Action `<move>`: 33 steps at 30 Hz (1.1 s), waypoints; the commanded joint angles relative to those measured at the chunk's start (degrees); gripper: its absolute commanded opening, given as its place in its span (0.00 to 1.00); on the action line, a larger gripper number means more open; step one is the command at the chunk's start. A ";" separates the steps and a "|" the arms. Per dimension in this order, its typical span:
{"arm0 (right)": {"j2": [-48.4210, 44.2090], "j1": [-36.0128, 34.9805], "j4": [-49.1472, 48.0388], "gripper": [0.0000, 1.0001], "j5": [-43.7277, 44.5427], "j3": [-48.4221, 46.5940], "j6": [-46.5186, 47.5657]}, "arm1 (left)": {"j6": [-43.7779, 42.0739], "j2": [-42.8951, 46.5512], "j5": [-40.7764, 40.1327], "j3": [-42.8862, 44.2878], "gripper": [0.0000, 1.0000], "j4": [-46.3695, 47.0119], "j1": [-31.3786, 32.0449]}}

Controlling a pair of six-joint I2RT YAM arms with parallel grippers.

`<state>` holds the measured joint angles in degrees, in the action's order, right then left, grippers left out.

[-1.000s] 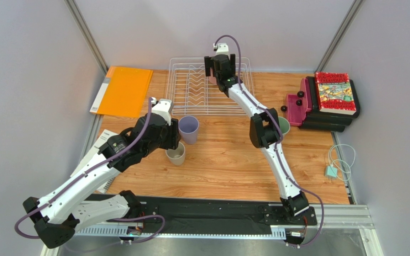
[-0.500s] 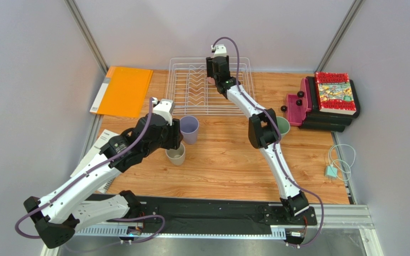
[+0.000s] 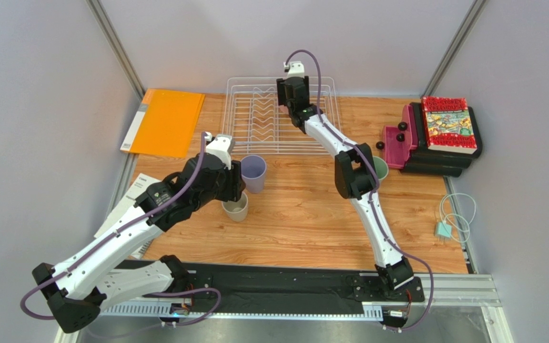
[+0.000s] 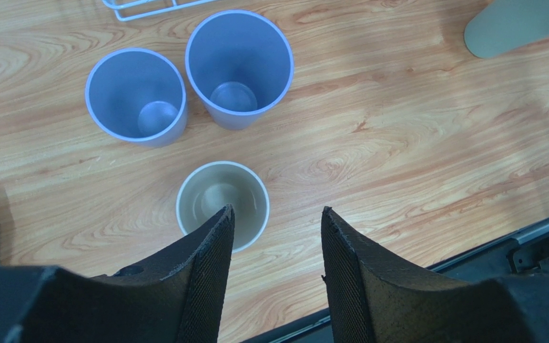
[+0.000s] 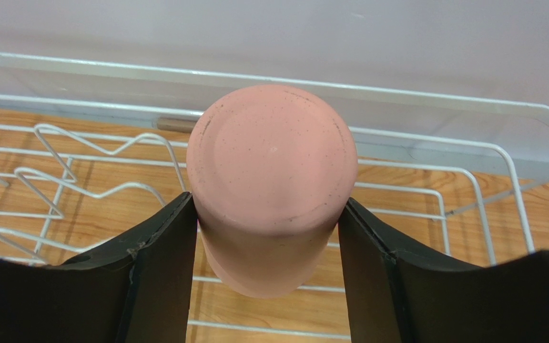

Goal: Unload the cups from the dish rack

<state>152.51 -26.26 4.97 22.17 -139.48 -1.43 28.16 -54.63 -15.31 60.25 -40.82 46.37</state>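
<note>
The white wire dish rack (image 3: 256, 121) stands at the back of the table. In the right wrist view a pink cup (image 5: 271, 179) sits upside down over the rack's wires (image 5: 428, 96), and my right gripper (image 5: 266, 204) is shut on its sides. In the top view that gripper (image 3: 293, 89) hides the cup. My left gripper (image 4: 277, 210) hangs open over the table, its left finger above the rim of a beige cup (image 4: 216, 193). Two lavender cups (image 4: 136, 95) (image 4: 239, 68) stand upright just beyond it. A green cup (image 3: 380, 168) stands behind the right arm's elbow.
An orange folder (image 3: 164, 121) lies left of the rack. Stacked books (image 3: 448, 125) and a magenta tray (image 3: 399, 143) sit at the back right. Papers (image 3: 130, 200) lie at the left edge, and a cable (image 3: 456, 218) lies off the right edge.
My right gripper's jaws stood wide around the pink cup and have since closed onto it. The left arm has barely moved.
</note>
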 commanded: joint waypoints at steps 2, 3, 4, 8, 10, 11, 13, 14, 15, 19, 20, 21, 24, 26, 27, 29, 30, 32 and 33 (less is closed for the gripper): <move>-11.70 -0.72 -3.65 0.00 3.31 7.54 1.17 | 1.19 1.98 0.28 -0.92 0.54 2.15 0.04; -13.79 -0.72 -3.31 0.00 3.40 7.90 1.25 | 1.28 2.59 0.28 -1.10 0.54 2.32 0.04; -14.77 -0.81 -2.69 0.00 3.40 8.26 1.26 | 1.63 2.86 0.11 -1.36 0.54 2.50 0.04; -19.69 -1.25 -1.90 0.00 3.84 10.54 2.82 | 2.33 4.35 -0.24 -2.15 0.54 2.76 0.04; -22.24 -1.60 -1.46 0.00 4.19 11.68 3.28 | 2.60 5.32 -0.60 -2.77 0.54 3.02 0.04; -23.12 -1.69 -1.20 0.00 4.19 11.86 3.19 | 2.77 5.59 -0.60 -2.86 0.54 3.02 0.04; -25.23 -1.78 0.12 0.00 4.11 12.21 2.05 | 3.12 6.29 -0.86 -3.38 0.54 3.11 0.04; -26.02 -1.78 0.91 0.00 4.02 12.39 1.79 | 3.39 6.55 -0.95 -3.56 0.54 3.11 0.04; -27.86 -1.78 2.22 0.00 3.84 12.83 -0.13 | 3.91 6.90 -1.04 -3.82 0.54 3.37 0.04; -36.38 -1.78 3.03 0.00 -0.44 22.98 -9.96 | 4.97 8.48 0.01 -4.70 0.56 6.87 0.04; -38.58 -1.86 2.94 0.00 -1.51 25.29 -12.00 | 5.32 9.01 0.45 -4.96 0.57 8.02 0.04; -43.21 -1.86 2.94 0.00 -2.65 28.01 -13.76 | 6.11 10.15 1.07 -5.75 0.57 9.25 0.04; -53.75 -2.30 2.15 0.00 -5.82 38.56 -19.04 | 8.91 12.08 4.05 -7.59 0.59 15.31 0.04; -61.49 -3.44 1.97 0.00 -7.49 45.13 -20.45 | 10.33 12.70 7.13 -8.48 0.59 19.36 0.04; -63.89 -3.97 3.10 0.00 -7.50 46.65 -20.54 | 12.16 12.97 8.01 -9.09 0.59 20.68 0.12; -70.64 -6.08 5.04 0.00 -7.41 49.29 -21.06 | 14.02 13.32 10.21 -9.45 0.60 23.49 0.04; -72.94 -6.60 6.87 0.00 -7.32 51.74 -21.33 | 15.68 13.93 10.74 -10.23 0.60 24.46 0.04; -79.60 -8.10 8.56 0.00 -7.49 54.13 -22.55 | 17.18 14.81 12.41 -11.29 0.60 28.24 0.12; -81.82 -8.45 9.95 0.00 -7.67 57.01 -23.95 | 18.93 15.69 12.85 -12.51 0.61 29.73 0.04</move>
<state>82.35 -32.29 13.04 16.21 -87.79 -20.14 40.82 -41.12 -7.05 49.95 -21.10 46.37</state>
